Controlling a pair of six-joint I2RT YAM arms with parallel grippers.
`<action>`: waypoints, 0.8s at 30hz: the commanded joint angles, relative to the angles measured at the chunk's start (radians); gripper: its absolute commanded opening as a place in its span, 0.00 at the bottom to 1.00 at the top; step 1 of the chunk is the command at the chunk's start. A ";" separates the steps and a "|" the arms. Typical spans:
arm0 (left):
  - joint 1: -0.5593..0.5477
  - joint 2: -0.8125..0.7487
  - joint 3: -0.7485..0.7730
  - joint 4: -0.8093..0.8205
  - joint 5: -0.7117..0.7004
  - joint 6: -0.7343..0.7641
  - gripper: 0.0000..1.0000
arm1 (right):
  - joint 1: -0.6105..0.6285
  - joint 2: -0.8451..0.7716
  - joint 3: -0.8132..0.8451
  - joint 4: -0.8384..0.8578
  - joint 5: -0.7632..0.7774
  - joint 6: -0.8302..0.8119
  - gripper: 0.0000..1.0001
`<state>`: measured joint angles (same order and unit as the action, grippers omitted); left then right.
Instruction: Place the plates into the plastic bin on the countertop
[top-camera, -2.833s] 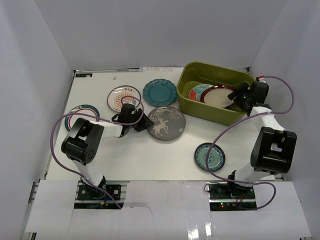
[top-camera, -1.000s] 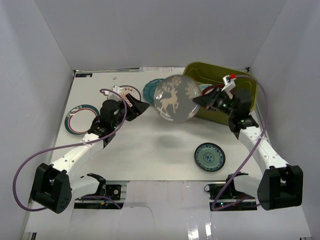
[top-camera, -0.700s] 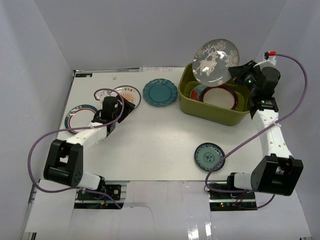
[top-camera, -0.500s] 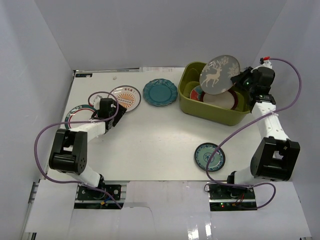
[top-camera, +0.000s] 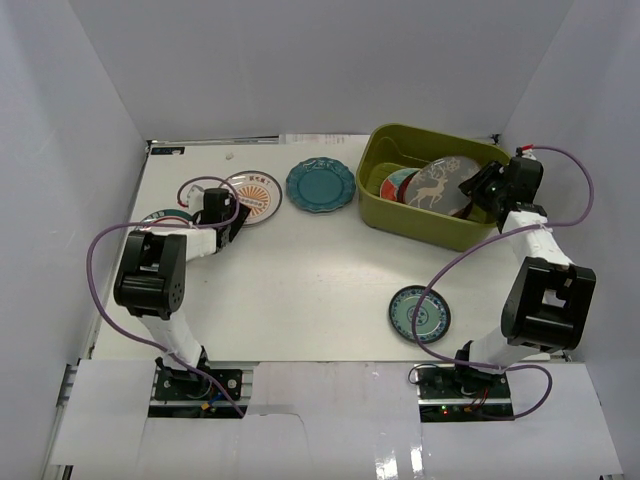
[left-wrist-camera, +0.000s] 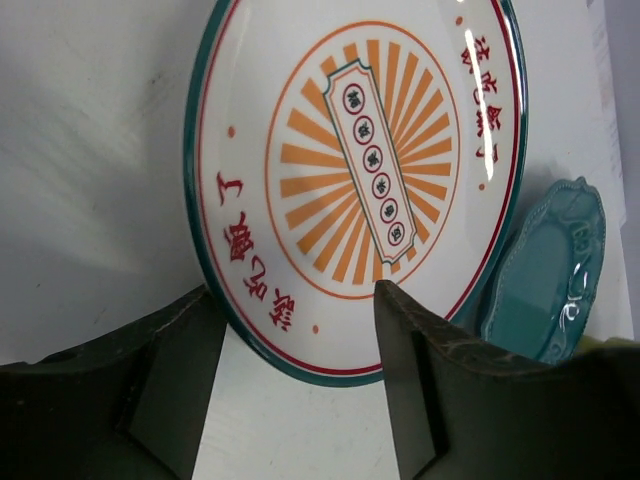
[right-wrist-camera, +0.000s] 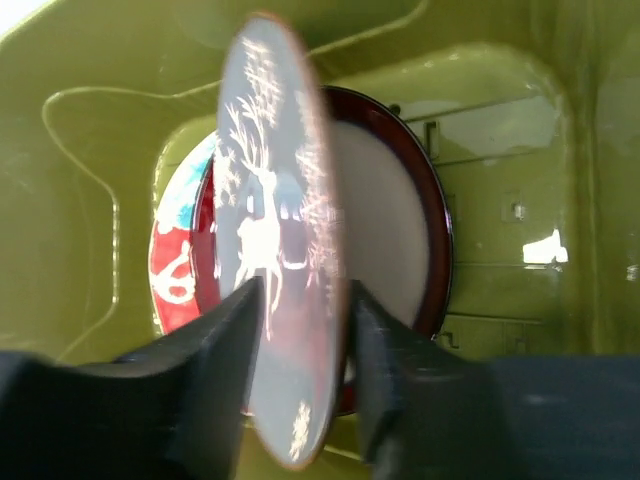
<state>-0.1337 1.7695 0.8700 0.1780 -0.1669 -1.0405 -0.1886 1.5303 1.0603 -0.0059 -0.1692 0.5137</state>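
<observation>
three pale walls (top-camera: 320, 60), white countertop (top-camera: 300, 290)

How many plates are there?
7. On the white countertop: green-rimmed white plate, orange sunburst plate, scalloped teal plate, small teal patterned plate. In the olive-green plastic bin: red-teal floral plate, dark-rimmed cream plate, grey deer plate just released by right jaws; more possibly hidden.

Left arm (top-camera: 185, 242) hides most of the green-rimmed plate (top-camera: 152, 216); the deer plate (right-wrist-camera: 278, 210) is blurred.

left end effector (left-wrist-camera: 295, 300) spread | right end effector (right-wrist-camera: 300, 295) releasing (deer plate (right-wrist-camera: 265, 230))
</observation>
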 joint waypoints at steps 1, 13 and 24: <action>0.003 0.048 0.014 -0.029 -0.048 -0.003 0.69 | 0.005 -0.045 -0.031 0.096 -0.019 0.005 0.53; 0.005 0.067 -0.037 0.043 -0.089 0.039 0.00 | 0.006 -0.306 -0.141 0.087 -0.035 0.022 0.92; 0.003 -0.312 -0.259 0.138 -0.017 0.022 0.00 | 0.363 -0.409 -0.206 0.156 -0.202 0.046 0.90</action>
<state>-0.1249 1.6066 0.6609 0.3382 -0.1986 -1.0424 0.0559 1.1080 0.8742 0.0994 -0.2867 0.5499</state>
